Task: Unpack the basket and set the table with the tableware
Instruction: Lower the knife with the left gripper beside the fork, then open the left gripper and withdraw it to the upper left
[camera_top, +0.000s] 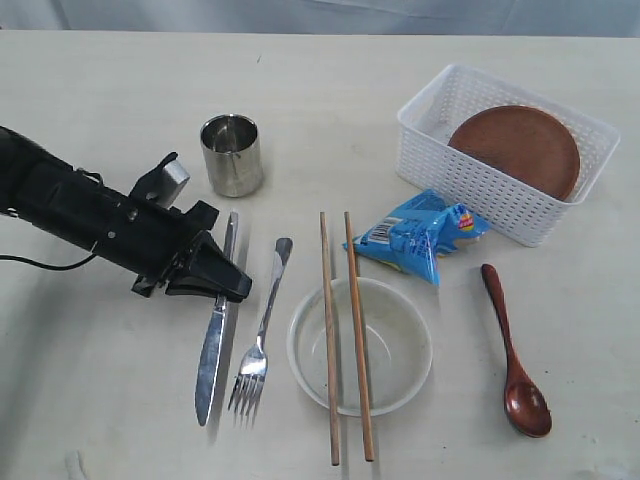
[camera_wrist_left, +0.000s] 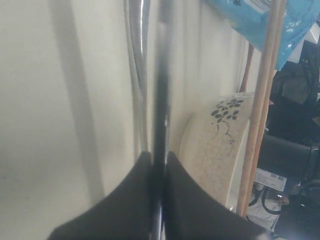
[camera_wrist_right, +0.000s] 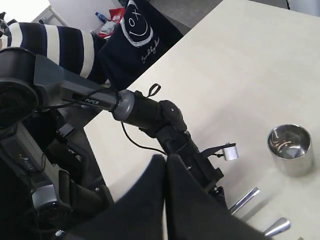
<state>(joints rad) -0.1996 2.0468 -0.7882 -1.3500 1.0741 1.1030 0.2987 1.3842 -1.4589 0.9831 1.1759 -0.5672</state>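
Left gripper (camera_top: 228, 285): jaws pinched narrow on the knife (camera_top: 211, 355) near its handle, apparently to lay it straight, left of the bowl (camera_top: 400, 345) beyond the fork (camera_top: 262, 320). Right gripper (camera_wrist_right: 166, 161): closed, empty. The plate (camera_top: 515, 150) lies in the basket (camera_top: 430, 150), up-right of the bowl, not yet unpacked.

Brown plate (camera_top: 515, 150) in white basket (camera_top: 480, 195); knife (camera_top: 212, 352) beside fork (camera_top: 262, 322); bowl (camera_top: 400, 345) on table (camera_top: 100, 100).

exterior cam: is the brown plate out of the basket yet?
No, the brown plate lies inside the white basket, not on the table.
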